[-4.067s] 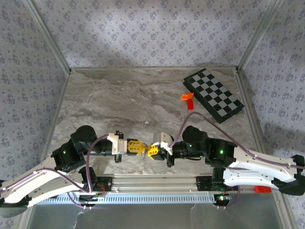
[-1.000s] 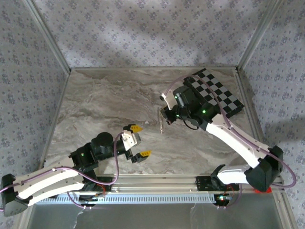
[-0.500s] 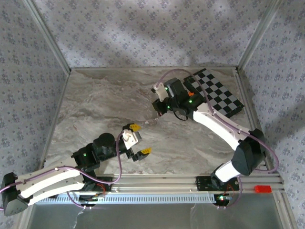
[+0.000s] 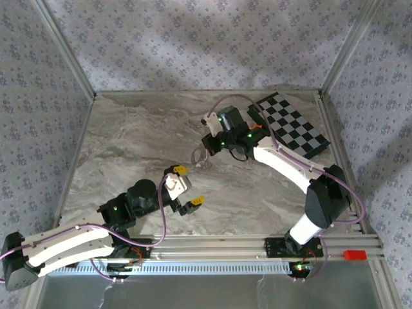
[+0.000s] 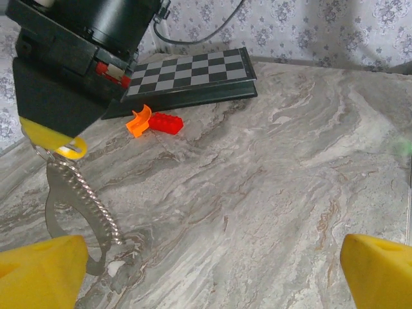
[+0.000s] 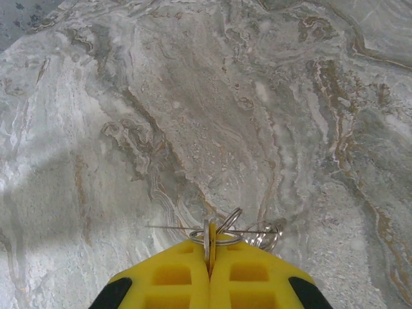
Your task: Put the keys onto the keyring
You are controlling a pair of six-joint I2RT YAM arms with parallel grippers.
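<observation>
Clamping the keyring [image 6: 219, 237], the right tool [image 6: 209, 252] hovers.

Silvery keyring [image 5: 82, 199]; black-and-white chessboard [image 5: 193, 71]; orange block [image 5: 138, 121]; red block [image 5: 166, 122]; grey-veined marble table [image 5: 290, 174]

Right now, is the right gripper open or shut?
Shut on the keyring: the right gripper has its yellow fingers pressed together, the ring pinched between them; the chain dangles below it.

closed right tool [image 6: 210, 257] pinches the keyring [image 6: 222, 237] above marble table [image 6: 193, 109].
</observation>
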